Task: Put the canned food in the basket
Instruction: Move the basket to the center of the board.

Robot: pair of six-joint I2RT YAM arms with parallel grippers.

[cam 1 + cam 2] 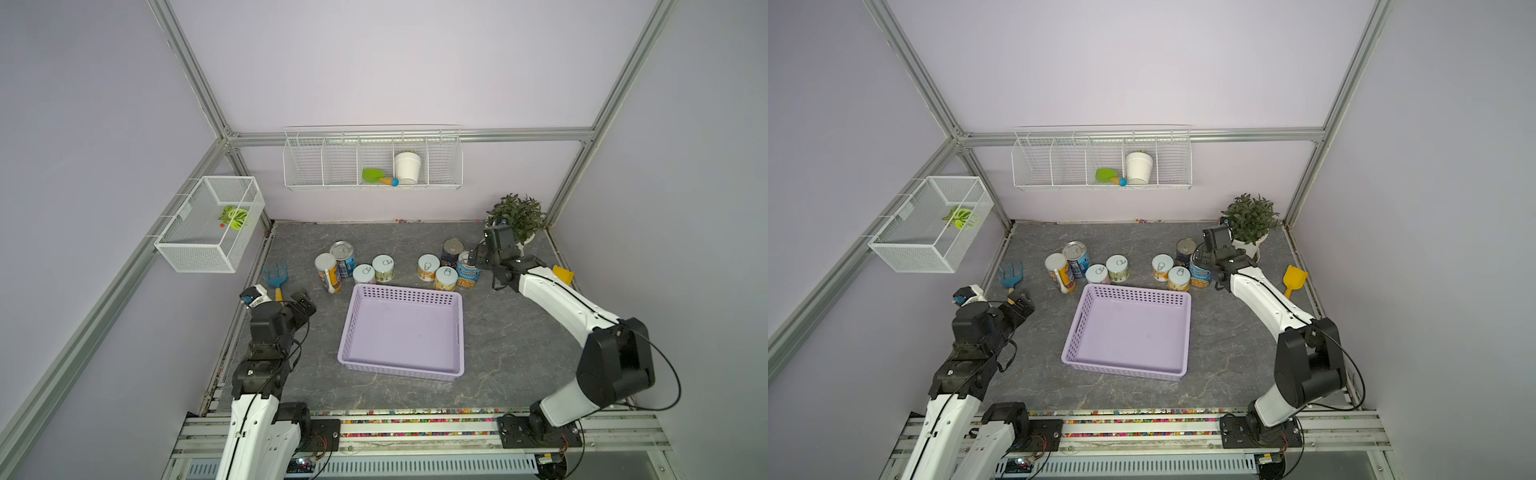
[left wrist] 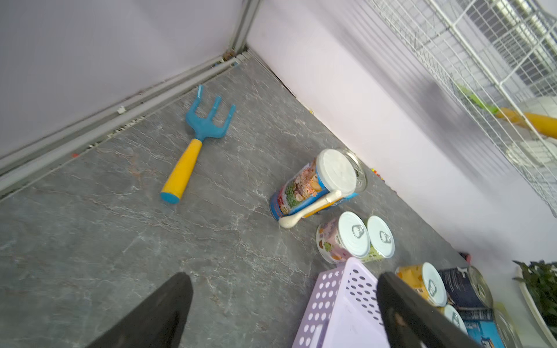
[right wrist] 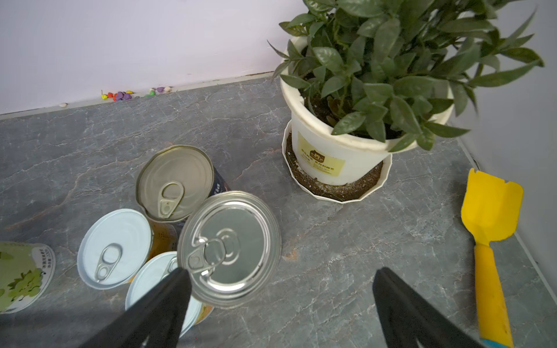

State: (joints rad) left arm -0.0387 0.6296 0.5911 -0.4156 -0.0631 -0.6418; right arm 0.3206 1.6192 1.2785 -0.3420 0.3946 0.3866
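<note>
**Left pincer** (image 2: pixel 283 278): jaws spread wide, gripping nothing, poised above the tabletop (image 1: pixel 503 353) near its left edge. A blue rake (image 1: pixel 276 277) with a yellow handle lies flat just ahead of it.

**Left cluster of cans** (image 1: pixel 383 268): four upright tins ahead of the left pincer and to its right, well apart from it. The nearest is a tall white-lidded can (image 1: pixel 325 269) with a cream spoon against its side.

**Basket** (image 1: pixel 405 291): lilac and empty, to the right of the left pincer. It is left of the right pincer and nearer the robot. In the left wrist view its corner shows beside one finger. All eight cans stand on the tabletop beyond its far rim.

**Right cluster of cans** (image 1: pixel 446 277): four upright tins just left of the right pincer.

**Right pincer** (image 3: pixel 281 271): jaws wide apart, holding nothing, hanging over the cluster's right edge. The silver-topped blue can (image 3: pixel 229 247) stands beneath it. One finger (image 3: pixel 168 298) overlaps the lid's rim, and the can is not enclosed.

A potted plant (image 1: pixel 517 216) stands just beyond this pincer, and a yellow scoop (image 1: pixel 1295 278) lies to its right.
</note>
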